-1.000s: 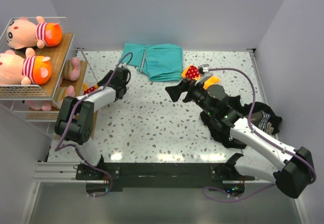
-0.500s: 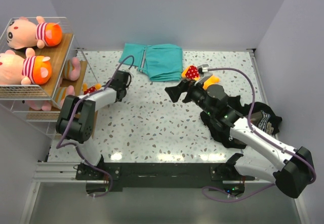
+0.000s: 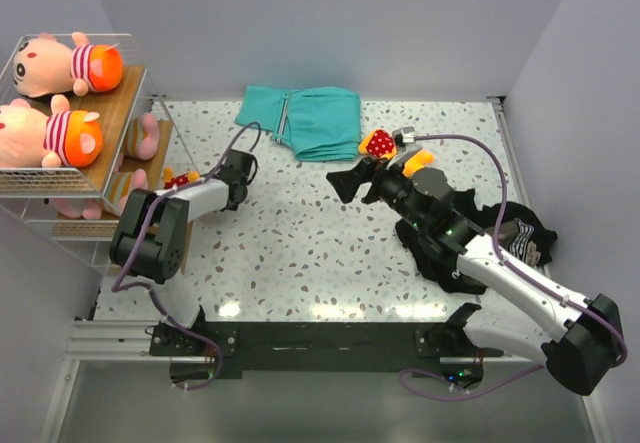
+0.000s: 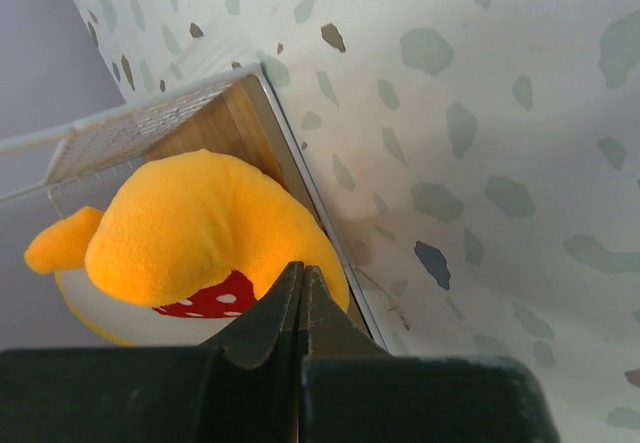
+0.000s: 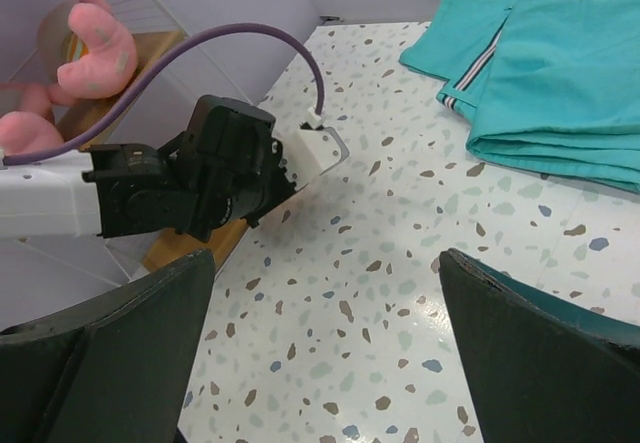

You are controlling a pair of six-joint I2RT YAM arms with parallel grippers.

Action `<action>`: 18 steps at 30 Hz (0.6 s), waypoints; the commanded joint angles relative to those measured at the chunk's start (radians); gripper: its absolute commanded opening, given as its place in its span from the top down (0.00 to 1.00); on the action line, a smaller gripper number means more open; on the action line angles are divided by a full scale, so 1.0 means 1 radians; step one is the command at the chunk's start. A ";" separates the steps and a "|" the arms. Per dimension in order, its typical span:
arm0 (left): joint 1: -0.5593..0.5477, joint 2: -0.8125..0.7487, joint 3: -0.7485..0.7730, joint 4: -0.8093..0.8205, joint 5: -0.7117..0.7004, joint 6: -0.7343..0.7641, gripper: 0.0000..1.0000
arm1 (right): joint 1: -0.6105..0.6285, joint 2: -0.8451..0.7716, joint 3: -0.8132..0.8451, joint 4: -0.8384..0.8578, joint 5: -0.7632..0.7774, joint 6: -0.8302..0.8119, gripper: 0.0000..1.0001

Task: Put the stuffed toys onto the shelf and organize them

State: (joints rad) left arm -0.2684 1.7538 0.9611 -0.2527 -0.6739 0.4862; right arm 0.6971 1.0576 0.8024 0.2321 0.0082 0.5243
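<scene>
The shelf (image 3: 112,123) stands at the far left. Two pink dolls in striped shirts (image 3: 60,63) (image 3: 50,135) lie on its top boards, and more pink toys (image 3: 140,135) lie lower down. An orange toy in a red dotted dress (image 3: 180,177) lies at the edge of the bottom board (image 4: 200,133); it shows at the left of the left wrist view (image 4: 200,233). My left gripper (image 3: 200,179) is shut, its tips (image 4: 302,268) against this toy with nothing between them. A second orange toy (image 3: 382,144) lies behind my right gripper (image 3: 352,175), which is open and empty above the table (image 5: 325,258).
A folded teal cloth (image 3: 315,123) lies at the back middle and shows in the right wrist view (image 5: 560,73). A black garment (image 3: 500,233) lies under my right arm at the right. The left arm (image 5: 200,178) crosses the right wrist view, with the shelf behind it.
My left wrist has shifted a little nearer and lower toward the shelf's bottom board. The orange toy there and my right arm have hardly moved.
</scene>
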 commanded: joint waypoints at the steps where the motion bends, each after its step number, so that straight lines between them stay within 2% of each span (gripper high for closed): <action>1: 0.011 -0.066 -0.036 -0.019 -0.041 -0.023 1.00 | -0.002 -0.013 0.031 0.036 -0.014 0.017 0.01; 5: 0.011 -0.083 -0.025 -0.039 -0.055 -0.034 1.00 | -0.004 -0.011 0.031 0.038 -0.031 0.022 0.02; 8: 0.009 -0.102 0.007 -0.060 -0.012 -0.061 0.98 | -0.004 -0.002 0.032 0.035 -0.019 0.022 0.01; 13: -0.037 -0.172 0.064 -0.051 0.164 -0.119 0.87 | -0.004 0.042 0.075 -0.029 0.036 0.013 0.01; 16: -0.064 -0.226 0.086 -0.028 0.311 -0.136 0.82 | -0.004 0.091 0.147 -0.181 0.149 0.011 0.01; 18: -0.090 -0.278 0.117 -0.019 0.422 -0.164 0.78 | -0.004 0.145 0.220 -0.256 0.287 -0.013 0.01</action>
State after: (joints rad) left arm -0.3157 1.5841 0.9985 -0.3229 -0.4896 0.3950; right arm 0.6975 1.1378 0.8852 0.1314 0.0761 0.5377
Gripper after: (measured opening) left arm 0.187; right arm 0.986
